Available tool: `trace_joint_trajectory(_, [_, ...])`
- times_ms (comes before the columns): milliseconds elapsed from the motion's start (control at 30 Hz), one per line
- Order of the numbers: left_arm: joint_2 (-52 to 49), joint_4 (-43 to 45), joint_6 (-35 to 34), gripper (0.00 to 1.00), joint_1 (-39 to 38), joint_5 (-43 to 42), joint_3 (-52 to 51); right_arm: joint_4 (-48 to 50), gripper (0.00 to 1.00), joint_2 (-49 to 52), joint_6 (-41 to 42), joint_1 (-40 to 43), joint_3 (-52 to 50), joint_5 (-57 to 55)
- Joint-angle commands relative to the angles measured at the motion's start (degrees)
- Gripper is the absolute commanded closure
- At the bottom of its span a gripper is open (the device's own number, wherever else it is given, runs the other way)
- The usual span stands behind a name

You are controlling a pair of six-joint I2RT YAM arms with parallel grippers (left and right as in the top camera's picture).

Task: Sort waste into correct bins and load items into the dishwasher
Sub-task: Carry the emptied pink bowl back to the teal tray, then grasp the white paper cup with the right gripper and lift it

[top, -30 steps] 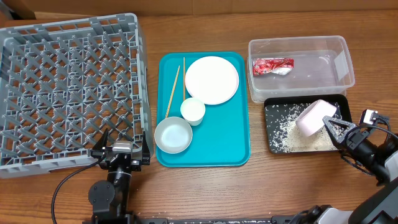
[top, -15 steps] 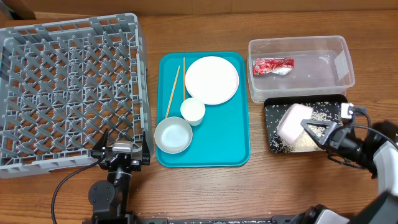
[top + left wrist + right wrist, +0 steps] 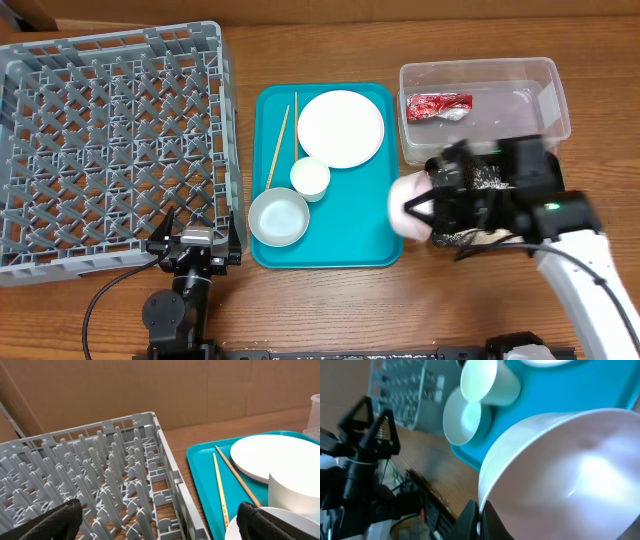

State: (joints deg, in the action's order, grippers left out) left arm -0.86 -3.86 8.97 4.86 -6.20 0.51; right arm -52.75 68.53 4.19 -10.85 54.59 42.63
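My right gripper [image 3: 425, 205] is shut on the rim of a pale pink bowl [image 3: 406, 208], held tilted over the right edge of the teal tray [image 3: 330, 235]. In the right wrist view the fingers [image 3: 479, 512] pinch the bowl's rim [image 3: 560, 470]. On the teal tray lie a large plate [image 3: 340, 128], a small cup [image 3: 310, 178], a shallow round dish [image 3: 278, 217] and two chopsticks [image 3: 277, 148]. The red-and-white wrapper [image 3: 438, 106] lies in the clear tub [image 3: 485, 75]. The black tray [image 3: 488, 178] with rice is mostly hidden by my right arm. My left gripper [image 3: 195, 245] is open and empty.
The grey dish rack [image 3: 110, 140] fills the left side; it shows in the left wrist view [image 3: 100, 485] with the teal tray [image 3: 200, 465] beside it. The left gripper [image 3: 160, 527] sits at the rack's front right corner.
My right arm has swung left with the bowl, from above the black tray to the teal tray's right edge. The left arm has not moved.
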Motion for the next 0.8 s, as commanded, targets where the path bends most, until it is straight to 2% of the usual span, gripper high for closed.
trace_joint_trajectory(0, [0.55, -0.17, -0.66, 0.0, -0.37, 0.37, -0.24, 2.62, 0.96, 1.75, 14.32, -9.62, 1.03, -15.1])
trace_joint_trajectory(133, [0.55, -0.17, -0.66, 0.0, -0.37, 0.37, -0.24, 6.75, 0.96, 9.03, 18.62, -19.1, 1.03, -21.64])
trace_joint_trajectory(367, [0.55, -0.17, -0.66, 0.0, -0.37, 0.37, -0.24, 13.79, 0.95, 18.64, 18.62, -23.87, 1.03, -21.53])
trace_joint_trajectory(400, [0.55, -0.17, -0.63, 0.0, -0.37, 0.37, -0.24, 14.69, 0.91, 19.65, 18.6, -24.37, 1.03, -21.07])
trace_joint_trajectory(467, [0.55, -0.17, -0.66, 0.0, -0.37, 0.37, -0.24, 15.17, 0.62, 20.26, 18.58, -24.68, 1.18, -20.26])
trace_joint_trajectory(500, [0.55, -0.17, -0.66, 0.0, -0.37, 0.37, -0.24, 15.02, 0.51, 20.24, 18.58, -24.68, 1.38, -20.26])
trace_joint_trajectory(533, [0.55, -0.17, -0.66, 0.0, -0.37, 0.37, -0.24, 14.91, 0.45, 20.09, 18.58, -24.68, 1.79, -19.8])
trace_joint_trajectory(633, [0.55, -0.17, -0.66, 0.0, -0.37, 0.37, -0.24, 11.91, 0.37, 19.63, 18.29, -24.68, 7.52, -18.6])
trace_joint_trajectory(733, [0.55, -0.17, -0.66, 0.0, -0.37, 0.37, -0.24, 9.05, 0.37, 19.56, 18.16, -24.68, 13.62, -21.31])
trace_joint_trajectory(767, [0.55, -0.17, -0.66, 0.0, -0.37, 0.37, -0.24, 8.9, 0.34, 19.56, 18.18, -24.68, 15.32, -23.04])
